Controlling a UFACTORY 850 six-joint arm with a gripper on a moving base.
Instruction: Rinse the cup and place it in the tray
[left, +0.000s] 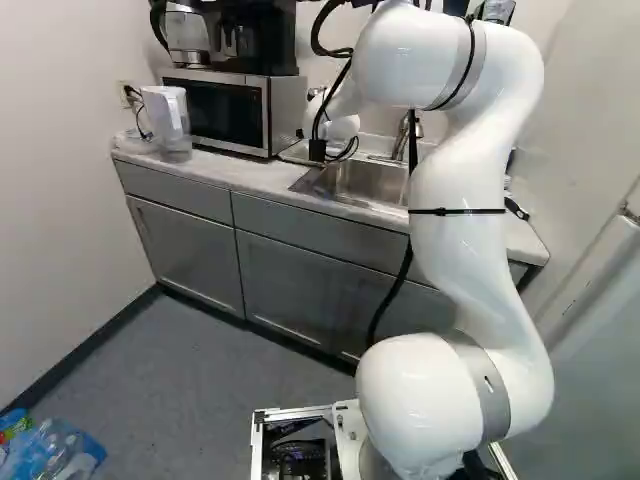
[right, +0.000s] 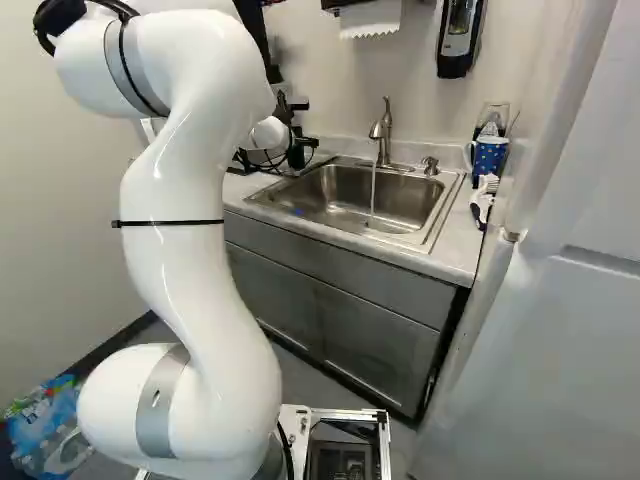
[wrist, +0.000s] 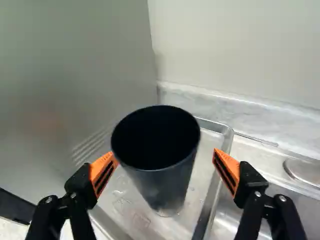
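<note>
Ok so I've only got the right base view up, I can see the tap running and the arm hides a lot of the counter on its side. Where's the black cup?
Observer: The wrist view shows the cup standing in the metal tray, its open mouth up.
Operator: Is the gripper closed on it?
Observer: No, the fingers are open, one to each side of the cup, with a visible gap between the cup and the pad on the sink side.
Operator: And what's beyond the tray, away from the sink?
Observer: A microwave. The left base view shows it on the counter right beside the tray.
</note>
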